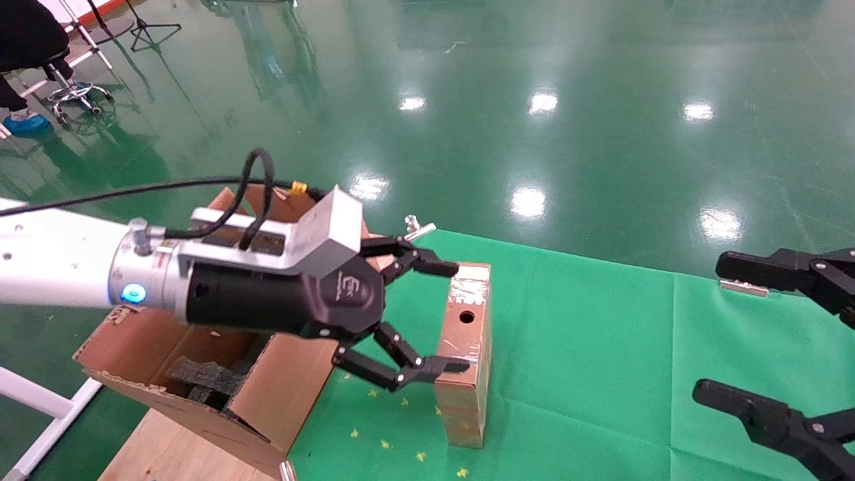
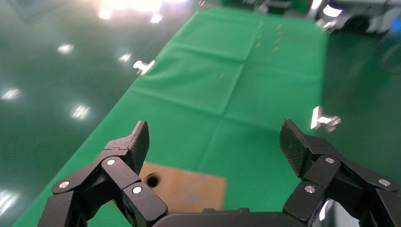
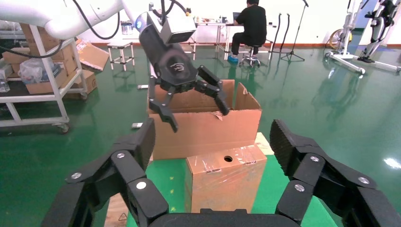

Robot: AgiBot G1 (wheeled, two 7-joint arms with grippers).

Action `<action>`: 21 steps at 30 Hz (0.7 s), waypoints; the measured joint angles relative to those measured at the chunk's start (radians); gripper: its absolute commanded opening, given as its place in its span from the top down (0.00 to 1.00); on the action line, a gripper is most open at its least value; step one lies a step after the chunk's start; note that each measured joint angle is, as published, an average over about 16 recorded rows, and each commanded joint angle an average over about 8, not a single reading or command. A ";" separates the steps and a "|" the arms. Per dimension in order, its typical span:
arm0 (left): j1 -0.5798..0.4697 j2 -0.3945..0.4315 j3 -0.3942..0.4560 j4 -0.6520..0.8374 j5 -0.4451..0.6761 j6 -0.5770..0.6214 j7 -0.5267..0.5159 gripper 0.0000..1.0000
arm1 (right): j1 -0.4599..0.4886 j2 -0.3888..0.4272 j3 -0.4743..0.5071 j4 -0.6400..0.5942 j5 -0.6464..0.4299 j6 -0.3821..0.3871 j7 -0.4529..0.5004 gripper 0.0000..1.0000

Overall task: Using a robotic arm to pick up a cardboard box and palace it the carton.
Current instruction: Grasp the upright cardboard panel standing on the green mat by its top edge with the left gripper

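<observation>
The cardboard box (image 1: pixel 465 347) stands on its long edge on the green cloth (image 1: pixel 601 347), just beside the carton (image 1: pixel 200 374), with its narrow taped face and round hole (image 1: pixel 467 316) turned up; that upright pose leaves its two broad sides free to be pinched from above. The left gripper (image 1: pixel 453 319) on the robotic arm (image 1: pixel 60 264) hangs over it with fingers spread wide, one fingertip (image 1: pixel 441 268) near the far top corner and the other near the near side of the box, straddling it along its length rather than pressing on it; from the right wrist view the gripper (image 3: pixel 198 106) looks to be above the box (image 3: pixel 226 177) with a gap beneath, so I judge the grasp not yet made and a descent needed first. The wide opening suits the box's span. The left wrist view shows the box top (image 2: pixel 182 187) low between the open fingers (image 2: pixel 135 142). The carton sits open at the robot's left, dark foam pieces (image 1: pixel 204 377) inside and flaps raised, a short carry away. The right gripper (image 1: pixel 708 331) waits well apart over the cloth, fingers also wide and holding nothing.
</observation>
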 measured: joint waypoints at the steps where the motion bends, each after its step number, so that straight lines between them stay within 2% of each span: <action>1: -0.006 0.002 0.004 0.001 0.009 -0.002 -0.006 0.00 | 0.000 0.000 0.000 0.000 0.000 0.000 0.000 1.00; 7: -0.038 0.000 0.023 -0.005 0.072 -0.017 -0.045 0.00 | 0.000 0.000 0.000 0.000 0.000 0.000 0.000 1.00; 12: -0.085 0.006 0.052 -0.018 0.152 -0.023 -0.128 0.00 | 0.000 0.000 0.000 0.000 0.000 0.000 0.000 1.00; 21: -0.264 0.093 0.156 -0.029 0.331 0.036 -0.413 0.00 | 0.000 0.000 0.000 0.000 0.000 0.000 0.000 1.00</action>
